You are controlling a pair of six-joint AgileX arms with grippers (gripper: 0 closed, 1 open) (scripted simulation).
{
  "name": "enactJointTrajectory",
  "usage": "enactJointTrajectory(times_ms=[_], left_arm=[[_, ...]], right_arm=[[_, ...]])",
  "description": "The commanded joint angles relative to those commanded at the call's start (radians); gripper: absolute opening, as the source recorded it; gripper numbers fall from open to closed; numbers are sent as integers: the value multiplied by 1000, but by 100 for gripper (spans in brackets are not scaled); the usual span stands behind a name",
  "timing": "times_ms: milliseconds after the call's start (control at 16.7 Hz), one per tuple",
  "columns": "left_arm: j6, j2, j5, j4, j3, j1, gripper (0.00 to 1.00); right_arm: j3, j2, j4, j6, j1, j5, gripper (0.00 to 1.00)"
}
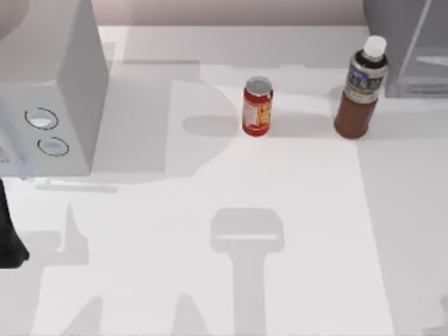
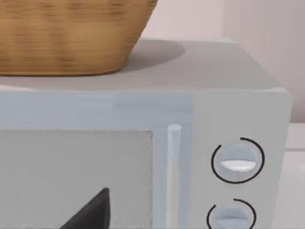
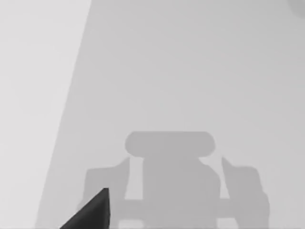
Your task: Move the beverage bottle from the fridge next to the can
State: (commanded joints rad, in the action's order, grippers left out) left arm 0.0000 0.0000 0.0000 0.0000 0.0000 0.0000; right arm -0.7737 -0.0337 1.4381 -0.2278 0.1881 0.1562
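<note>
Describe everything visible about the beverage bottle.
The beverage bottle is a tall plastic bottle of brown liquid with a white screw cap and a grey-blue printed label round its upper part. It stands upright on the white table, out of the fridge and just in front of its see-through panel, toward the table's right. The can stands apart to its left. Nothing grips or touches the bottle except the tabletop.

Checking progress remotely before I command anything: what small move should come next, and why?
Probably none beyond a small nudge. The beverage bottle already stands upright on the table, outside the fridge, to the right of the can with a gap between them. Shifting it closer seems optional.
</note>
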Motion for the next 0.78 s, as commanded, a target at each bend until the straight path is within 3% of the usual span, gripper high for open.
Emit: enactJointTrajectory(times_ms=[240, 600, 780], left_arm=[[0, 0, 0, 0, 0, 0, 100], [0, 0, 0, 0, 0, 0, 100], [0, 0, 0, 0, 0, 0, 100]], right_arm=[[-133, 338, -14, -357, 327, 198, 100], [-338, 1051, -11, -1113, 935, 495, 100], [-426, 1380, 6, -1426, 1224, 614, 100]])
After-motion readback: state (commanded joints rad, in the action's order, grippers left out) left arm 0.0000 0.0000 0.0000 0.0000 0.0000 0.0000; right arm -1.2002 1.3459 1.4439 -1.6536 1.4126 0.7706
